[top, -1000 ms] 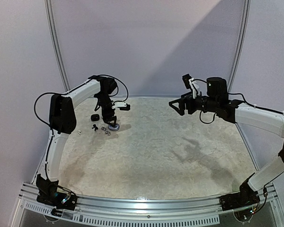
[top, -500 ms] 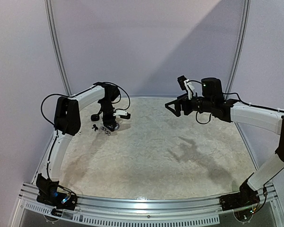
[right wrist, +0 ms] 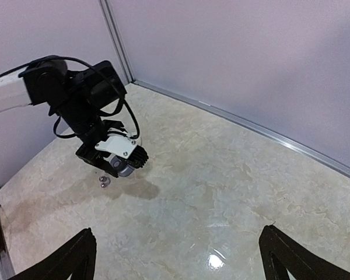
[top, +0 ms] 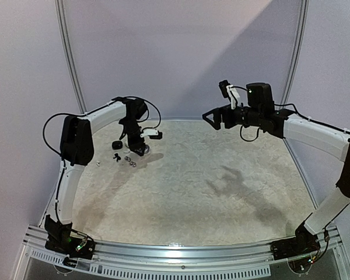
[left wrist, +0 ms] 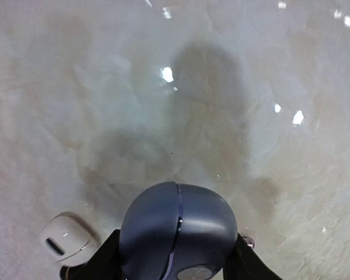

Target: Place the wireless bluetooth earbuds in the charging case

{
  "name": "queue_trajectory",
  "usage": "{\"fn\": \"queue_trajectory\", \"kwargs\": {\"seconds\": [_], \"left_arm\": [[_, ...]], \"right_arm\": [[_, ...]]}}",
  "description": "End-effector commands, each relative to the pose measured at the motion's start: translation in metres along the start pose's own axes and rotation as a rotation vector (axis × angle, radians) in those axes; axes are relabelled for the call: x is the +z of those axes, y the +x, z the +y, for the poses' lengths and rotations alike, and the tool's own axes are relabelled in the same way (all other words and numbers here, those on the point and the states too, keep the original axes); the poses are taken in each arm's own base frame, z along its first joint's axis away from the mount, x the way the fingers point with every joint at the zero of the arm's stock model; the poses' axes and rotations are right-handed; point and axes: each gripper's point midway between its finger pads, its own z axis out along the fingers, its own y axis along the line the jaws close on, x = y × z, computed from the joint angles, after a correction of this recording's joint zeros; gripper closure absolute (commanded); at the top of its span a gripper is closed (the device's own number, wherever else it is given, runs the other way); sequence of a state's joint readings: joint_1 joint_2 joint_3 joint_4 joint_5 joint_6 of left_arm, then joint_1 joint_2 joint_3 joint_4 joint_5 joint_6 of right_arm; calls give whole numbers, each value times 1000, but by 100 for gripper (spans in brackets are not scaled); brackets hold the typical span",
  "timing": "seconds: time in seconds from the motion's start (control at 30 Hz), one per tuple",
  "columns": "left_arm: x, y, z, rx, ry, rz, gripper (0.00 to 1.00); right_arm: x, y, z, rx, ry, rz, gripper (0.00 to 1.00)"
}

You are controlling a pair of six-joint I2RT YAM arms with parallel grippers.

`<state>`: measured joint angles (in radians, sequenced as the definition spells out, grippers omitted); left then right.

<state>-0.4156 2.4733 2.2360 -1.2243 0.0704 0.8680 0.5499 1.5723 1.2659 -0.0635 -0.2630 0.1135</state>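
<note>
A dark blue, rounded charging case [left wrist: 178, 224] sits between the black fingers of my left gripper [top: 141, 149], which is shut on its two sides. In the right wrist view the case [right wrist: 120, 167] hangs just above the table over its own shadow. Small loose earbuds [top: 128, 158] lie on the table just left of it, and one silvery bud [right wrist: 104, 182] shows under the left gripper. My right gripper [right wrist: 181, 262] hovers high over the far middle of the table, open and holding nothing.
A black rounded case [top: 117, 144] lies left of the left gripper. A white rounded piece [left wrist: 64, 239] rests on the table beside the left finger. A tiny white bit [top: 97, 163] lies near the left edge. Walls with a metal rail [right wrist: 239, 119] bound the far side.
The left gripper has closed on the dark blue case and stayed at about the same height. The right arm has drifted a little left and up, still open.
</note>
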Motion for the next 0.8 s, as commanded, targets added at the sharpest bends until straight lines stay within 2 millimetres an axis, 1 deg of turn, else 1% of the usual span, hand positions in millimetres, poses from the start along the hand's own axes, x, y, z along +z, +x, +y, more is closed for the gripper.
{"fn": "queue_trajectory", "kwargs": {"seconds": [0.0, 0.03, 0.1, 0.17, 0.2, 0.23, 0.27, 0.3, 0.4, 0.43, 0.53, 0.6, 0.67, 0.77], "left_arm": [[-129, -53, 11, -26, -233, -297, 100], [-153, -56, 10, -13, -289, -336, 100], [-195, -59, 6, 25, -405, -391, 100], [-227, -57, 0, 77, -523, -430, 100], [-239, -57, -8, 117, -579, -446, 100], [-246, -56, -15, 161, -627, -452, 100], [-255, -56, -22, 204, -686, -457, 100], [-261, -57, -29, 233, -745, -460, 100], [-276, -62, -58, 319, -867, -505, 100], [-280, -63, -69, 349, -894, -528, 100], [-281, -66, -98, 416, -905, -564, 100], [-282, -67, -109, 411, -877, -575, 100], [-283, -69, -113, 402, -872, -579, 100], [-283, -72, -117, 399, -868, -584, 100]], "right_arm": [[-10, -36, -2, 102, 62, -30, 1], [-13, -47, -1, 137, 64, -51, 2], [-16, -64, 3, 211, 45, -93, 8], [-15, -72, 3, 292, 36, -113, 13], [-12, -71, 3, 359, 39, -109, 17], [-8, -71, 6, 394, 33, -105, 20], [-4, -73, 13, 422, 21, -103, 22], [2, -74, 23, 423, 6, -97, 24], [17, -81, 69, 383, -97, -72, 28], [27, -77, 86, 381, -140, -39, 29], [44, -71, 131, 346, -296, 15, 32], [47, -65, 158, 310, -384, 29, 35], [50, -58, 174, 304, -438, 49, 37], [58, -49, 189, 347, -496, 78, 38]]}}
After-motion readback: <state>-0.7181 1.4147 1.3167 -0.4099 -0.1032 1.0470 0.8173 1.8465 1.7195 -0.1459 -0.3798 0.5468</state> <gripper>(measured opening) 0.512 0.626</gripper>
